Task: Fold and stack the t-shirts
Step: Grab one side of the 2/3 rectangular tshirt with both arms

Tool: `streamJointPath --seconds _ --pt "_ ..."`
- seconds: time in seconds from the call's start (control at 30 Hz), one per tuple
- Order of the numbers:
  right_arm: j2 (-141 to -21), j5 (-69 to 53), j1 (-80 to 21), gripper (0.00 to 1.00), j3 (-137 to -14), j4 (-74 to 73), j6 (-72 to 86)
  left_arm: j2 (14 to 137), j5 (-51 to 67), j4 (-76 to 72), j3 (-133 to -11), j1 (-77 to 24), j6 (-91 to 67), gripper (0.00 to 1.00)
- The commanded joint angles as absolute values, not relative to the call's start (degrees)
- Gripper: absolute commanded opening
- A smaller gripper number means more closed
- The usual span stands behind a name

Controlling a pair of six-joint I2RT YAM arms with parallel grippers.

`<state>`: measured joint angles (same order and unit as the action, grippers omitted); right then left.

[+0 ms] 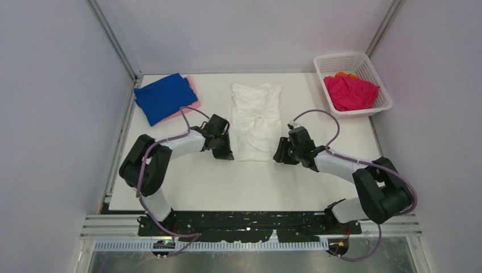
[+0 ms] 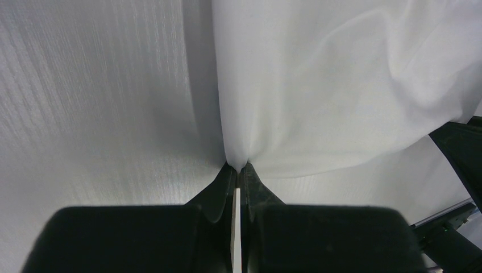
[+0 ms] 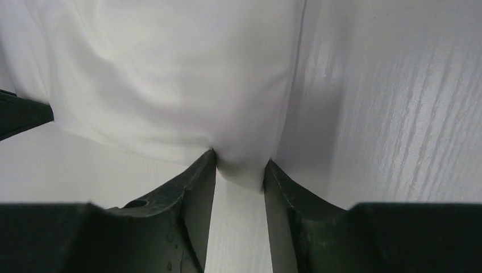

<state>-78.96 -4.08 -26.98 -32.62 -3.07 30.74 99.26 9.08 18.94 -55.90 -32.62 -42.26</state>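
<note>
A white t-shirt (image 1: 256, 119) lies folded into a long strip in the middle of the table. My left gripper (image 1: 225, 153) is shut on its near left corner; the left wrist view shows the fingers (image 2: 239, 166) pinching white cloth (image 2: 318, 85). My right gripper (image 1: 279, 156) is at the near right corner; its fingers (image 3: 240, 165) stand apart with the shirt's corner (image 3: 170, 74) between the tips. A folded royal blue shirt (image 1: 165, 96) lies on a pale pink shirt (image 1: 195, 94) at the back left. A magenta shirt (image 1: 349, 92) and an orange shirt (image 1: 345, 74) lie in the basket.
The white mesh basket (image 1: 341, 60) stands at the back right corner. Grey walls enclose the table on the left, back and right. The table's left edge (image 1: 116, 165) runs close to the left arm's elbow.
</note>
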Motion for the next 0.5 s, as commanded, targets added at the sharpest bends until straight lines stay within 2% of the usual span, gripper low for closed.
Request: streamJointPath --seconds 0.0,0.03,0.07,0.1,0.17,0.3,0.47 --pt "-82.4 -2.2 -28.2 0.38 -33.4 -2.2 31.4 98.5 7.1 19.1 -54.6 -32.9 -42.1 0.00" --pt "-82.6 -1.7 -28.3 0.28 -33.4 -2.3 31.4 98.3 7.0 19.2 -54.6 -32.9 -42.1 0.00" --pt "-82.7 -1.5 -28.4 0.23 -33.5 -2.5 31.4 98.1 6.8 19.2 -54.5 -33.0 -42.1 0.00" --pt "-82.6 -1.2 -28.5 0.14 -33.5 -3.0 31.4 97.8 6.7 19.2 -54.2 -33.0 -42.1 0.00" --pt "-81.6 -1.3 -28.9 0.06 -33.3 -4.5 31.2 96.7 6.3 19.3 -53.4 -33.0 -42.1 0.00" --pt "-76.1 -4.7 -29.5 0.05 -32.0 -8.9 30.0 91.2 5.4 20.4 -49.0 -34.0 -42.4 0.00" --pt "-66.6 -14.8 -31.7 0.05 -28.6 -18.1 28.8 79.0 3.6 23.8 -40.1 -37.6 -43.8 0.00"
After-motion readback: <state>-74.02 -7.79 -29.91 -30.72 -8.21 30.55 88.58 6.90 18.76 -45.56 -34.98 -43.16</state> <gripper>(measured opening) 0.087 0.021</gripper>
